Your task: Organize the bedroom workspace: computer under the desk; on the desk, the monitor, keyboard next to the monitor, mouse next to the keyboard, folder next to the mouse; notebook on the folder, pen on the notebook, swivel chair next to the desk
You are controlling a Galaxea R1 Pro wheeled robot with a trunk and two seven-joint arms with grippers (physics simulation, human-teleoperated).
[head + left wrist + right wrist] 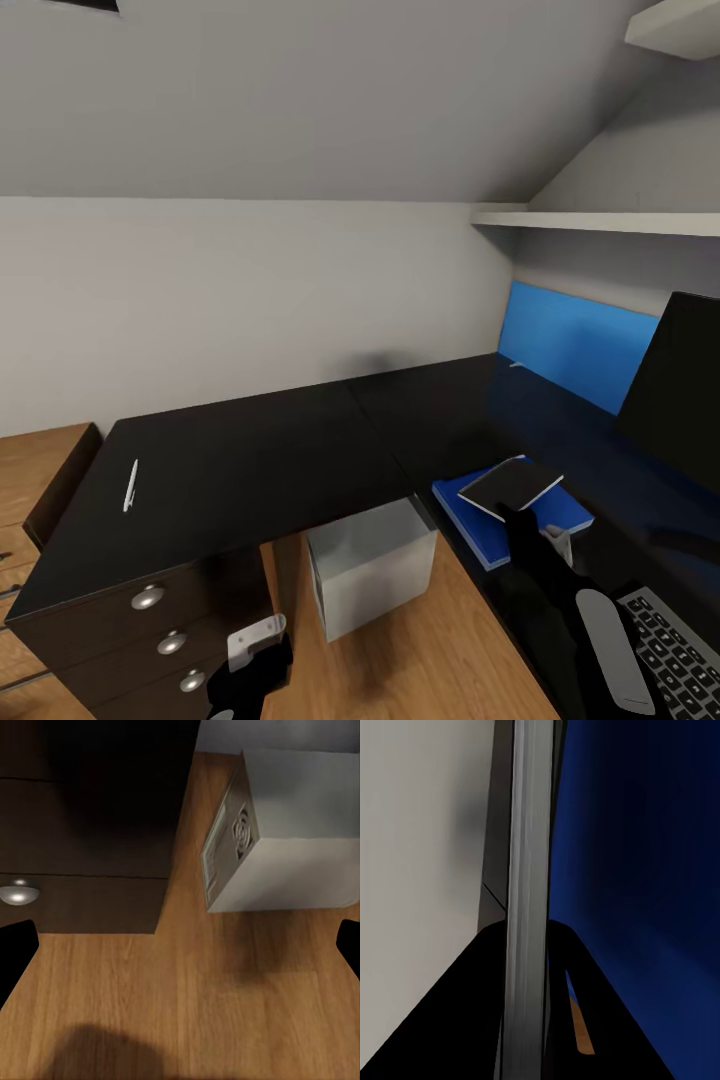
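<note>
An L-shaped worktop (260,460) with a glossy black top fills the corner of a room with pale grey walls and a sloping ceiling. A white shelf (600,220) runs along the right wall, and a blue panel (580,345) stands at the back of the worktop's right wing, throwing a blue sheen on the black surface. The floor (470,640) is warm wood plank.

A white pen (129,486) lies alone on the left wing, well apart from everything else. On the right wing the folder (480,525) lies flat at the front edge, and the notebook (512,485) sits on top of it, slightly skewed and looking dark in the shade. The monitor (680,385) stands at the far right, its black face cut by the picture's edge. The keyboard (680,655) lies at the lower right corner. The computer (372,565) stands on the floor under the inner corner of the worktop, beside the dark brown drawers (150,630) with their round silver knobs.

The right gripper (535,530) is at the notebook's near edge; its wrist view shows a pale edge running between the dark fingers, so it seems clamped on the notebook. The left gripper (180,945) hangs low by the drawers with its fingers wide apart and holds nothing.
</note>
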